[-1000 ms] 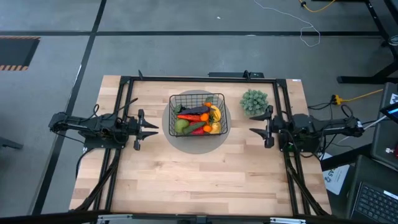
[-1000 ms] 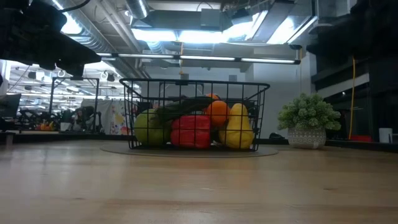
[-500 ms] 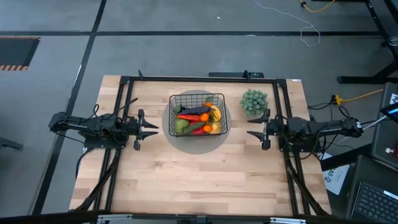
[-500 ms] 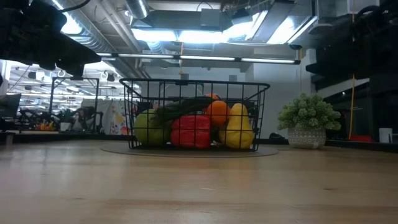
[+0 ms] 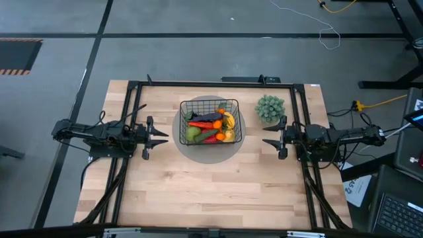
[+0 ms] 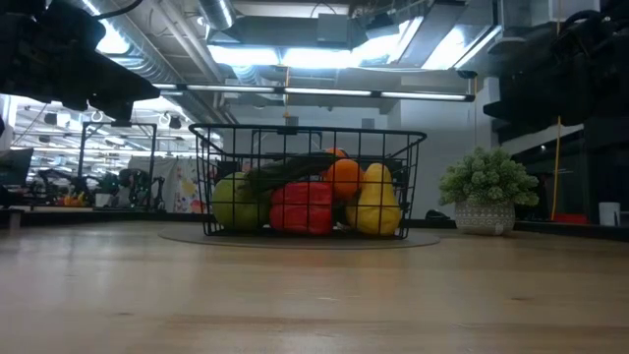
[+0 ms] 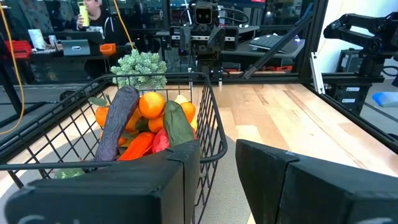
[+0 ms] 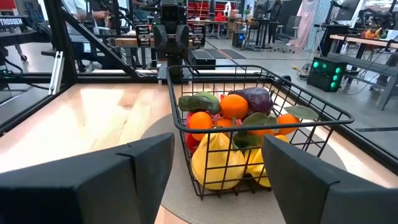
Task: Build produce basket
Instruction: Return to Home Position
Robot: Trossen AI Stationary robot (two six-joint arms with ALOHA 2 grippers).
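The black wire basket (image 5: 210, 101) stands on the grey round disc (image 5: 209, 155), on the wooden table (image 5: 218, 192), between the two grippers. It contains the produce: green apple (image 6: 236, 203), red pepper (image 6: 301, 209), yellow pear (image 6: 377, 203), tangerine (image 6: 344, 179), purple eggplant (image 7: 118, 121) and green cucumber (image 7: 178, 123). The left gripper (image 5: 162, 137) hovers near the basket's left side, fingers apart, holding nothing. The right gripper (image 5: 268, 141) hovers at the basket's right side, just beside the potted plant (image 5: 269, 108), fingers apart, holding nothing.

black wire basket (image 5: 209, 121), produce (image 5: 210, 127) heaped inside
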